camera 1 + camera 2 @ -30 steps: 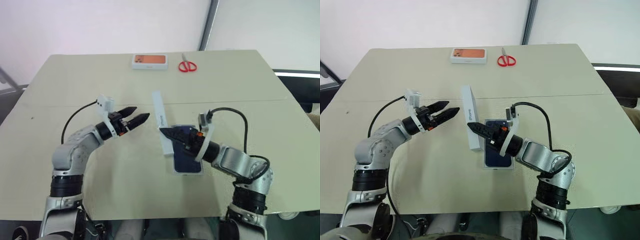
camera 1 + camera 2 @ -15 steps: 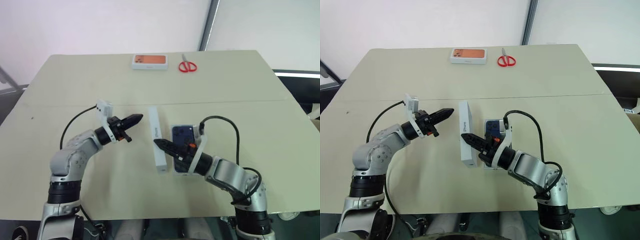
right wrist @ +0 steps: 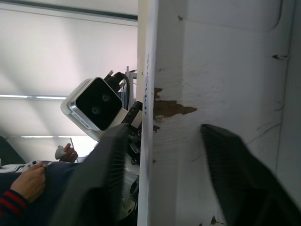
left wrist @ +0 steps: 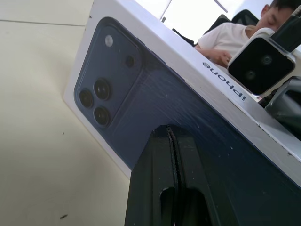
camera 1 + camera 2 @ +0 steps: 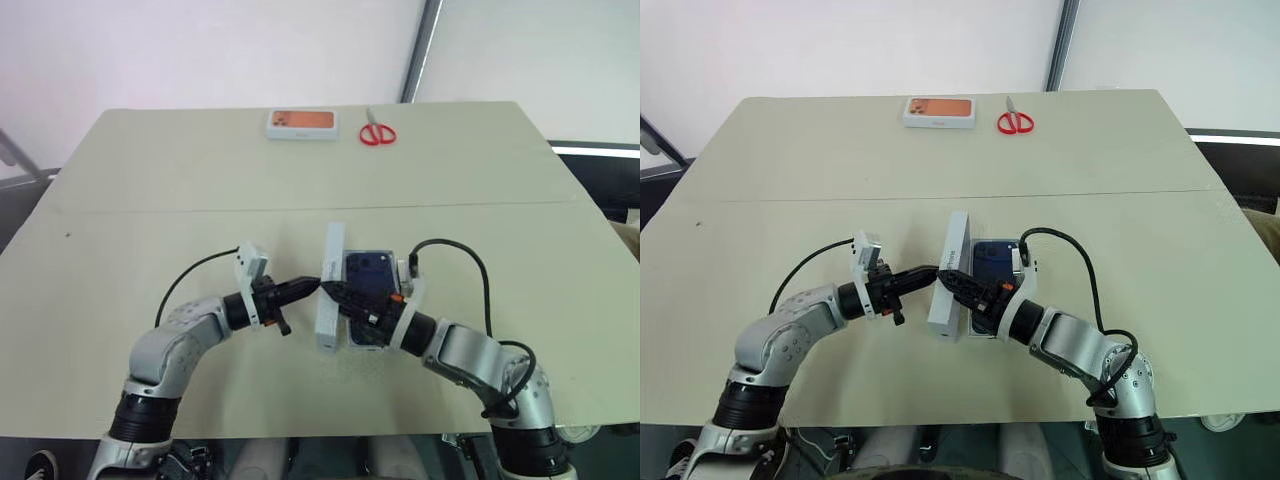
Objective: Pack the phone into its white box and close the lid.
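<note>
The dark navy phone (image 5: 368, 283) lies in the white box (image 5: 366, 346) on the table, near its front edge. The lid (image 5: 330, 288) stands on its long edge along the box's left side. Its printed phone picture (image 4: 141, 108) faces left and its plain white underside (image 3: 216, 70) faces the phone. My left gripper (image 5: 311, 287) is shut, with its tip against the printed face. From the right, my right gripper (image 3: 162, 129) is open, and its fingers (image 3: 235, 179) stand apart on either side of the lid's rim.
A small orange-topped white box (image 5: 301, 123) and red scissors (image 5: 377, 133) lie at the table's far edge. A seam (image 5: 150, 212) crosses the tabletop. A person (image 4: 225, 40) sits beyond the table, and a hand (image 3: 30, 175) shows in the right wrist view.
My left gripper has shut and moved right until its tip meets the lid. My right gripper has let go of the lid and opened. The lid has come to stand beside the box.
</note>
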`<state>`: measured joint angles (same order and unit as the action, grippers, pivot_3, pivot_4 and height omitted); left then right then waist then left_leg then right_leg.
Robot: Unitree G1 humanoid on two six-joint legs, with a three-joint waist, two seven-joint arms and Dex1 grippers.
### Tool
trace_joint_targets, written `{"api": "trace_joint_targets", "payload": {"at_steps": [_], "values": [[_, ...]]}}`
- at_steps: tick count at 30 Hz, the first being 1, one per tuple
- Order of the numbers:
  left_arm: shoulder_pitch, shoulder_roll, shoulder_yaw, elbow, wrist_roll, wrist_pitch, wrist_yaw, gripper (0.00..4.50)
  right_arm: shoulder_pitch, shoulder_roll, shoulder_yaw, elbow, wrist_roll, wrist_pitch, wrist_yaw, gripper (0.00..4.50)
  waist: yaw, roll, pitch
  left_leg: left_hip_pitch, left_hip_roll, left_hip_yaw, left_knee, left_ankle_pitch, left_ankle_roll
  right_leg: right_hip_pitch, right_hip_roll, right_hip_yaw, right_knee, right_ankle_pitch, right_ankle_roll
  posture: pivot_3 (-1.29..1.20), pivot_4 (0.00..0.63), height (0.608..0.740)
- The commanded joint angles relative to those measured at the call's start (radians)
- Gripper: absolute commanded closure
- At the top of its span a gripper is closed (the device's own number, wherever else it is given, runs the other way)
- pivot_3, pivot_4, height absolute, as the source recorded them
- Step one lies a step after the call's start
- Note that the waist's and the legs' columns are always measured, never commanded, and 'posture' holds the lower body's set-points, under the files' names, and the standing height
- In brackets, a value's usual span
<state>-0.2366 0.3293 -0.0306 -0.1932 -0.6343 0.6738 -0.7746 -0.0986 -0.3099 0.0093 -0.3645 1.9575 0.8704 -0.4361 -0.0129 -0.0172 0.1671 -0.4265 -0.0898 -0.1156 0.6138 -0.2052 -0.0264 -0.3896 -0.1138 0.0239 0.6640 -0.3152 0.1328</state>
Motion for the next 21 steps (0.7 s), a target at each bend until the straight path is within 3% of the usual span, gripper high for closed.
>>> {"api": "trace_joint_targets", "payload": {"at_steps": [1,5,10,11,13,15,17,21], "values": [[-0.026,-0.028,-0.028,0.004,0.021,-0.038,0.007,4.5,-0.042,-0.062,-0.014,-0.022,-0.022,-0.004,0.049,0.04,0.0,0.0,0.0,0.0,0.0,0.0,0.0,0.0,0.0,0.0,0.0,0.0,0.0,0.0,0.0,0.0,0.15,0.74],[-0.032,-0.044,-0.046,-0.001,0.021,-0.038,0.01,4.5,-0.113,-0.253,-0.102,0.004,-0.166,0.045,0.226,0.04,0.0,0.0,0.0,0.0,0.0,0.0,0.0,0.0,0.0,0.0,0.0,0.0,0.0,0.0,0.0,0.0,0.15,0.74],[-0.038,-0.065,-0.064,0.012,0.027,-0.042,0.013,4.5,-0.123,-0.4,-0.165,0.032,-0.3,0.071,0.415,0.04,0.002,0.0,0.0,0.0,0.0,0.0,0.001,0.0,0.001,0.002,0.0,-0.001,-0.001,0.0,0.0,0.0,0.15,0.74],[-0.041,-0.079,-0.078,0.022,0.031,-0.044,0.013,4.5,-0.114,-0.47,-0.158,0.026,-0.445,0.042,0.485,0.04,0.002,0.0,0.0,0.0,0.0,0.0,0.001,0.0,0.001,0.002,0.0,-0.001,-0.001,0.0,0.0,0.0,0.15,0.74],[-0.042,-0.097,-0.102,0.039,0.047,-0.053,0.011,4.5,-0.097,-0.541,-0.16,0.03,-0.588,0.028,0.584,0.04,0.006,0.0,0.0,0.0,-0.001,0.001,0.002,0.0,0.001,0.002,-0.001,-0.001,-0.001,0.0,0.0,0.0,0.15,0.74],[-0.042,-0.106,-0.117,0.048,0.053,-0.056,0.004,4.5,-0.085,-0.554,-0.161,0.037,-0.631,0.038,0.615,0.55,0.004,-0.001,0.001,0.0,-0.001,0.001,0.002,-0.001,0.001,0.002,-0.001,-0.002,-0.001,0.0,0.0,0.0,0.15,0.74],[-0.052,-0.116,-0.127,0.062,0.066,-0.066,0.008,4.5,-0.074,-0.581,-0.125,0.015,-0.774,0.002,0.665,1.29,0.001,-0.001,0.0,0.0,0.0,0.001,0.002,-0.001,0.001,0.002,0.0,-0.002,-0.001,0.0,0.0,0.0,0.15,0.74],[-0.066,-0.123,-0.12,0.072,0.066,-0.062,0.01,4.5,-0.074,-0.596,-0.087,0.022,-0.992,-0.064,0.724,3.39,0.002,-0.001,0.001,0.0,0.0,0.001,0.002,-0.001,0.001,0.002,0.0,-0.002,-0.001,0.0,0.0,0.0,0.15,0.74]]}}
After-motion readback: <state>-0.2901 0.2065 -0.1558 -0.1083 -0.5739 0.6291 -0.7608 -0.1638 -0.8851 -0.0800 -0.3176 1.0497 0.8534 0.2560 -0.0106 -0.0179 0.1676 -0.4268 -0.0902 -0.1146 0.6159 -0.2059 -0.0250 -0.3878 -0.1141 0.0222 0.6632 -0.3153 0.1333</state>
